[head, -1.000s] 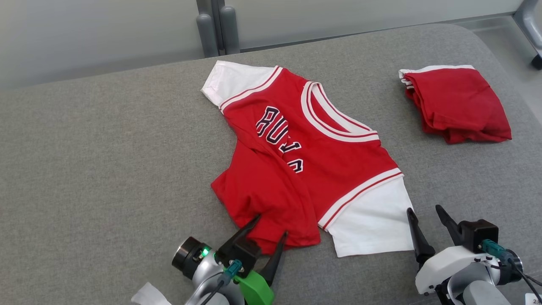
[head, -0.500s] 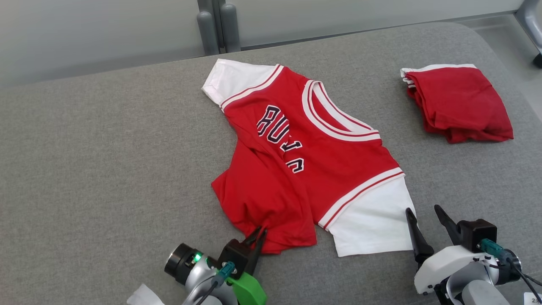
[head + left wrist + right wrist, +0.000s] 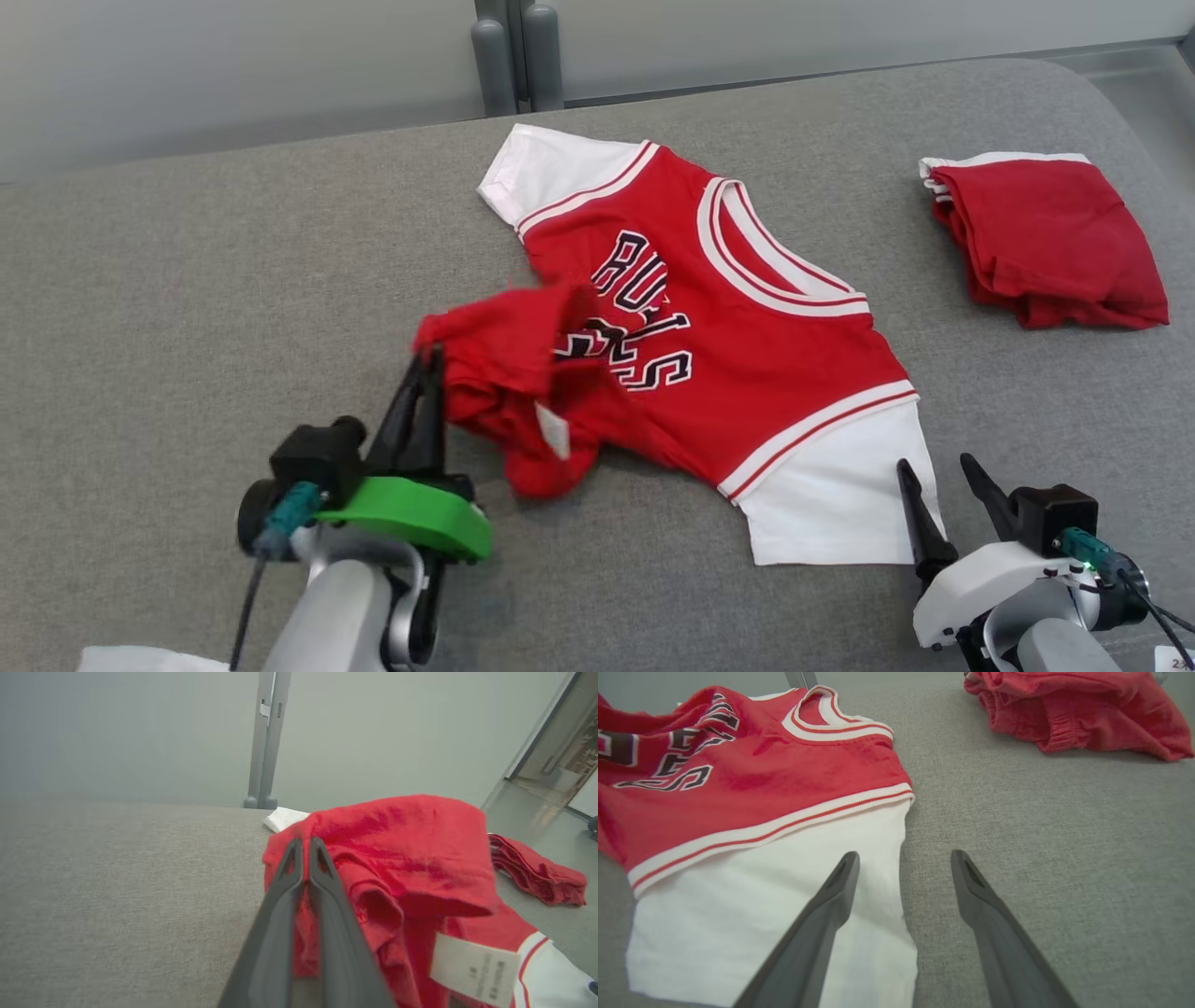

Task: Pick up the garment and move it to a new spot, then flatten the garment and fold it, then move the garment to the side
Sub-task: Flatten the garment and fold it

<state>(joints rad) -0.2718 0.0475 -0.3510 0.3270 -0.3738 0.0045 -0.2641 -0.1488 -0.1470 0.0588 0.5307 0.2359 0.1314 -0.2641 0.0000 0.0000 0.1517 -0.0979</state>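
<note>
Left gripper [image 3: 429, 359]: fingers pinched tight on the red hem of the red-and-white short-sleeved jersey [image 3: 747, 345]. Hem bunch is raised at near left, the rest lies mid grey fabric counter [image 3: 187, 280]. Right gripper [image 3: 934, 462]: fingers wide, empty, just beside the near white sleeve [image 3: 840, 495]. Folded red cloth [image 3: 1046, 243] sits far right. Looks like flattening under way; fold, set-aside left.

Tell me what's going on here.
The left tool is shut on a red fold of the jersey, holding that part bunched up off the grey surface. The rest lies flat. The right tool is open at the white sleeve's edge, gripping nothing. A second red garment sits folded at the far right.
</note>
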